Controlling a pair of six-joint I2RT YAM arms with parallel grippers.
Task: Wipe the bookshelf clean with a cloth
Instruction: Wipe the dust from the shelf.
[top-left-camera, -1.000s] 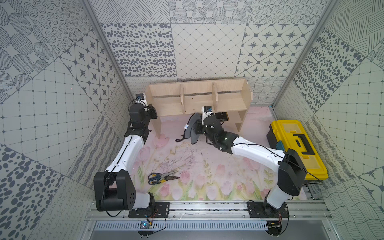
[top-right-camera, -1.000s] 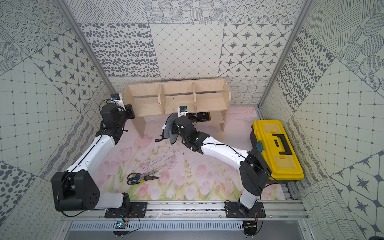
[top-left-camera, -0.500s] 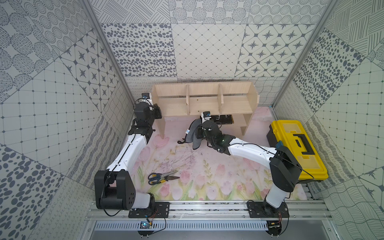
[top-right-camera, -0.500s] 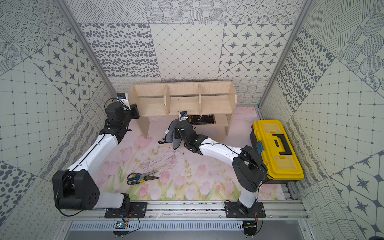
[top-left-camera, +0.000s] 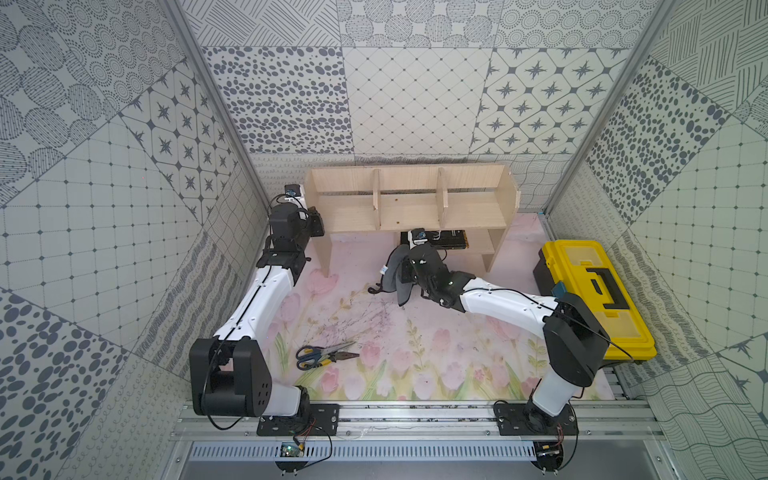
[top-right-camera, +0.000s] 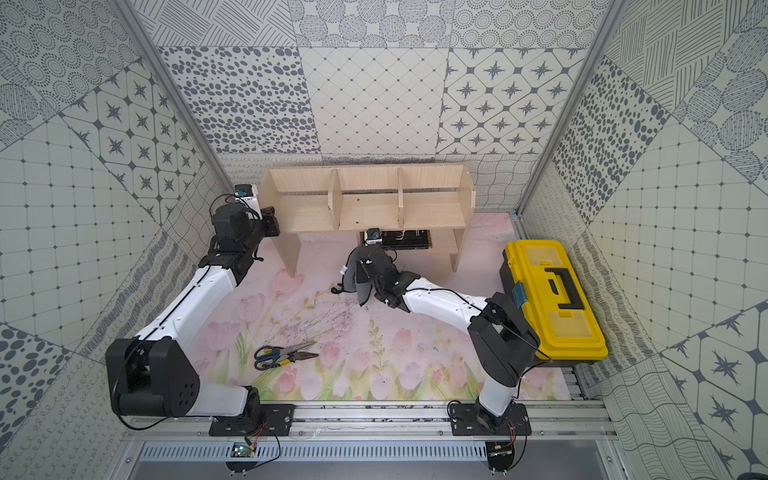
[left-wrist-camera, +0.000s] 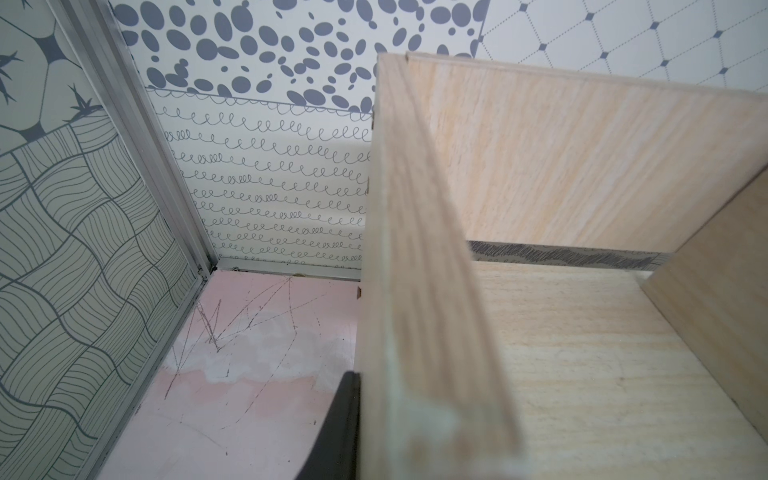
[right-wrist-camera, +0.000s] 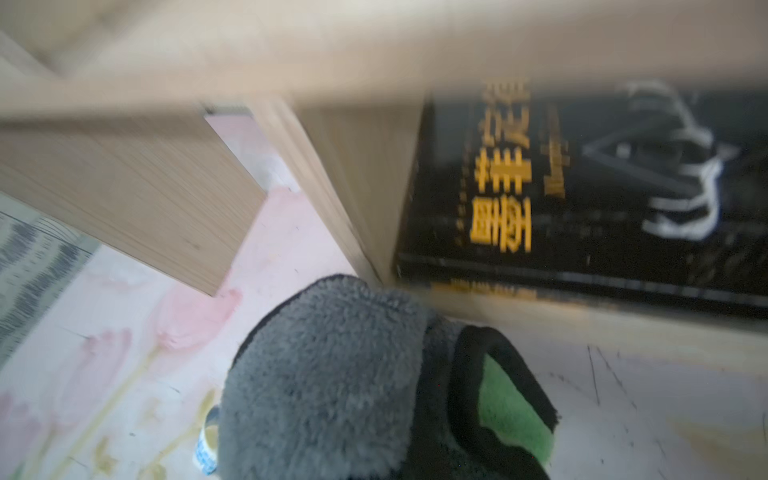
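Leftmost, the left gripper (top-left-camera: 316, 219) reaches the far left corner of the table (top-left-camera: 415, 374) and is clamped on the bookshelf's left end panel. In the left wrist view one dark finger (left-wrist-camera: 345, 424) lies against the panel's outer face, and the other is hidden behind the wood. The bookshelf (top-left-camera: 411, 208) stands upright along the table's far edge, and its three bays are seen in both top views. Towards the front edge, left of the middle, scissors (top-left-camera: 322, 351) and pliers (top-left-camera: 343, 356) lie touching on the flowered top. Near the middle, just in front of the bookshelf's low shelf, the right gripper (top-left-camera: 406, 272) is closed on the cloth (top-left-camera: 395, 274), which hangs bunched from it clear of the tabletop. The right wrist view shows the cloth's grey pile and a green fold (right-wrist-camera: 507, 407), just beside a black book (right-wrist-camera: 582, 187) lying flat on that low shelf. At the right edge sits a yellow toolbox (top-left-camera: 594, 299), well apart from the bookshelf.
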